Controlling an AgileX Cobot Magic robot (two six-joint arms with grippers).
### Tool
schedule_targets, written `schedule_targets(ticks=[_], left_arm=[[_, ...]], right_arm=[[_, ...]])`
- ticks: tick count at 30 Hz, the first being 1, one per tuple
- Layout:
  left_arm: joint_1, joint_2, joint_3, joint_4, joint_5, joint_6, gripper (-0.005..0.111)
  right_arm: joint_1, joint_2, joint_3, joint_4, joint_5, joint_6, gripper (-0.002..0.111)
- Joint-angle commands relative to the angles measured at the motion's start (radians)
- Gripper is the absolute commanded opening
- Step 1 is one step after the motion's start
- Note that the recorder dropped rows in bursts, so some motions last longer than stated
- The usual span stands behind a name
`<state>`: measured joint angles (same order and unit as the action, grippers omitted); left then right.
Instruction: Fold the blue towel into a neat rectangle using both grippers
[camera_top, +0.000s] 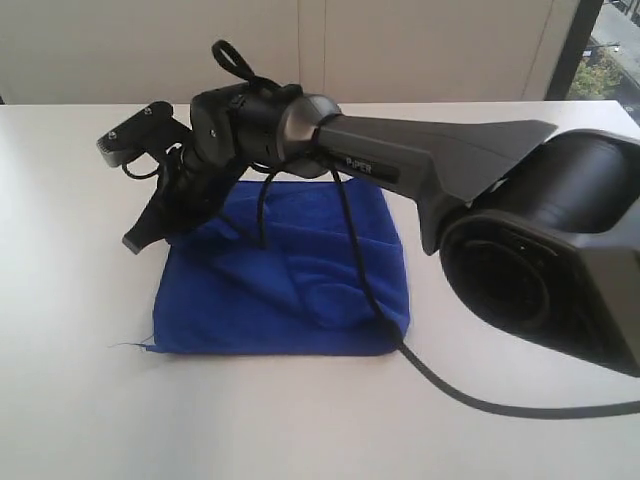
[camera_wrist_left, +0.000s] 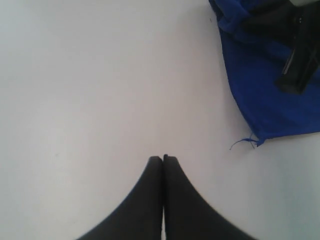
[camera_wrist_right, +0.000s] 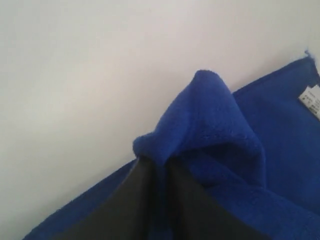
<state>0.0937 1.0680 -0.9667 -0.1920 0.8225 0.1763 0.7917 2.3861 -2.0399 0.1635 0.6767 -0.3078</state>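
The blue towel (camera_top: 300, 290) lies on the white table (camera_top: 80, 400). The right gripper (camera_wrist_right: 160, 167) clamps a raised fold at the towel's edge. A black cable (camera_top: 352, 250) drapes across the towel. The left gripper (camera_wrist_left: 163, 159), clenched and empty, hovers beside the towel.

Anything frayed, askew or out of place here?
A loose thread trails from one corner of the blue towel. A black cable drapes across it, and the right end effector pinches up a bunched peak of cloth.

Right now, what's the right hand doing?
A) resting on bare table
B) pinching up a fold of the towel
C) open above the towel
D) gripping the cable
B: the right hand is shut on a raised fold of the blue towel, cloth bunched between its jaws.
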Motion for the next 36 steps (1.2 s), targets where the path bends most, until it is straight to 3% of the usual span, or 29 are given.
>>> schedule_targets(ticks=[1,9,17,26,36], left_arm=[[0.003,-0.009,0.007,-0.008,0.009,0.003,0.000],[0.003,-0.009,0.007,-0.008,0.007,0.003,0.000],[0.003,-0.009,0.007,-0.008,0.007,0.003,0.000],[0.003,-0.009,0.007,-0.008,0.007,0.003,0.000],[0.003,-0.009,0.007,-0.008,0.007,0.003,0.000]], right_arm=[[0.002,-0.048,-0.026,-0.001,0.047,-0.001,0.040],[-0.093,-0.161,-0.056,-0.006,0.305,0.008,0.040],[-0.240,-0.161,-0.029,-0.006,0.398,-0.010,0.000],[-0.395,-0.130,-0.029,-0.004,0.353,-0.079,0.000],[-0.457,-0.022,-0.029,-0.006,0.278,-0.123,0.000]])
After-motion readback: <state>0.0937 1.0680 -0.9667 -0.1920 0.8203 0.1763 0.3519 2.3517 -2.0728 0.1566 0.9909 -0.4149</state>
